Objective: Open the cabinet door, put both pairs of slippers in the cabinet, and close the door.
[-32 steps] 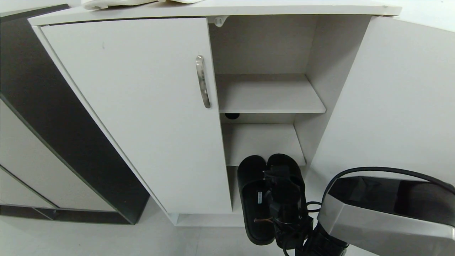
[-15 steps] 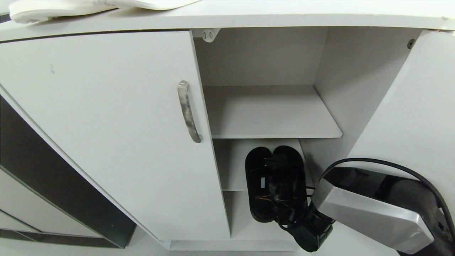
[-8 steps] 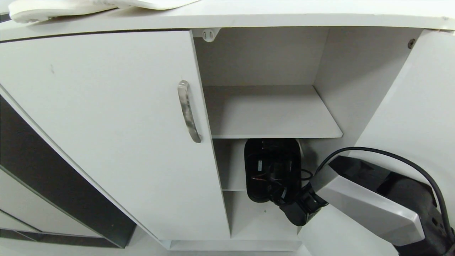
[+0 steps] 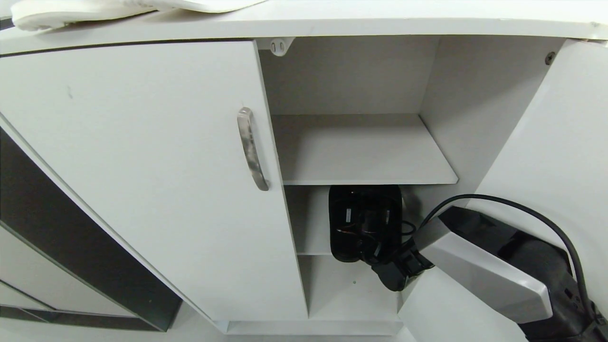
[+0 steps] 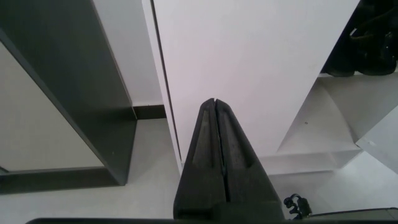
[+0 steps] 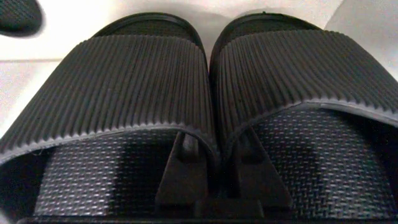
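Right end effector (image 6: 221, 180) clamped on black slippers (image 4: 363, 213), partway onto middle shelf (image 4: 311, 228). Heels seemingly past front edge: early release risks tip-out. Left end effector (image 5: 214, 155) closed, empty.

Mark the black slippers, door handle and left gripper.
black slippers (image 6: 143, 81): right wrist view, one slipper's ribbed strap.
door handle (image 4: 251, 149): head view, middle of the bar.
left gripper (image 5: 214, 104): left wrist view, between its shut fingertips.
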Robot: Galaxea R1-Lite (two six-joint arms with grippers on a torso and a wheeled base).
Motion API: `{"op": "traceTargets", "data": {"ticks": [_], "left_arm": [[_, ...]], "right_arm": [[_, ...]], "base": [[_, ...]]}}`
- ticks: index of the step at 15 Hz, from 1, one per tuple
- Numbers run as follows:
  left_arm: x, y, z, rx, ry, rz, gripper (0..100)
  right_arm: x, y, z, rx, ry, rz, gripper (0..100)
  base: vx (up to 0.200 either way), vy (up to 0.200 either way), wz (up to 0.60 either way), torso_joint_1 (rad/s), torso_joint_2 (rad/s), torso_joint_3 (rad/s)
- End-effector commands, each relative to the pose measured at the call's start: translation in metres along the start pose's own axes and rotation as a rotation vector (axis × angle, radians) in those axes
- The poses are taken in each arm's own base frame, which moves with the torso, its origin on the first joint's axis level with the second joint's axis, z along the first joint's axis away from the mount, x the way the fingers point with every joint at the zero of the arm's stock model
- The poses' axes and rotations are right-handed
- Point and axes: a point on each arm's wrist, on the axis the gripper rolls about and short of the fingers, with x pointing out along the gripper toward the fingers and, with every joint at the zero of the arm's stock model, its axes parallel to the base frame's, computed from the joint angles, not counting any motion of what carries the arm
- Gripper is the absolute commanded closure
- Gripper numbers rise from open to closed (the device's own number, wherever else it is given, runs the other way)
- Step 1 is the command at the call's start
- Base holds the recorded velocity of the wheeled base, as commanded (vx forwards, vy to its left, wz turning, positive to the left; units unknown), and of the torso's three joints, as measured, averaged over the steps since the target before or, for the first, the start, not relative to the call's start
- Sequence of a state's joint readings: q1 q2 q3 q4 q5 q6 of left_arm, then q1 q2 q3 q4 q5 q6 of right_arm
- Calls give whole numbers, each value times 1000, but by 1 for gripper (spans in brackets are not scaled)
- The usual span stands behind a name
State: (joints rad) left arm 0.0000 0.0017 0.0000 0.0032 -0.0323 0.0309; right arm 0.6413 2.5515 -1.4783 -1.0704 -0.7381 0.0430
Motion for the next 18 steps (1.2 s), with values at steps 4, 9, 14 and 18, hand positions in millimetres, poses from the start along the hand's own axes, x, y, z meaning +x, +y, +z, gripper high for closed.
{"op": "traceTargets", "data": {"ticks": [4, 9, 14, 18], "left_arm": [[0, 0, 0, 0, 0, -1, 100], [0, 0, 0, 0, 1, 0, 100], [0, 0, 0, 0, 0, 0, 100], [0, 0, 0, 0, 0, -1, 100]], "right_arm": [[1, 0, -3, -2, 2, 0, 100], [1, 0, -4, -3, 5, 3, 0], [-7, 0, -9, -19, 21, 10, 0], [-40, -3, 8, -29, 28, 54, 0]], "base": [[0, 0, 0, 0, 0, 0], [0, 0, 0, 0, 0, 0], [0, 0, 0, 0, 0, 0], [0, 0, 0, 0, 0, 0]]}}
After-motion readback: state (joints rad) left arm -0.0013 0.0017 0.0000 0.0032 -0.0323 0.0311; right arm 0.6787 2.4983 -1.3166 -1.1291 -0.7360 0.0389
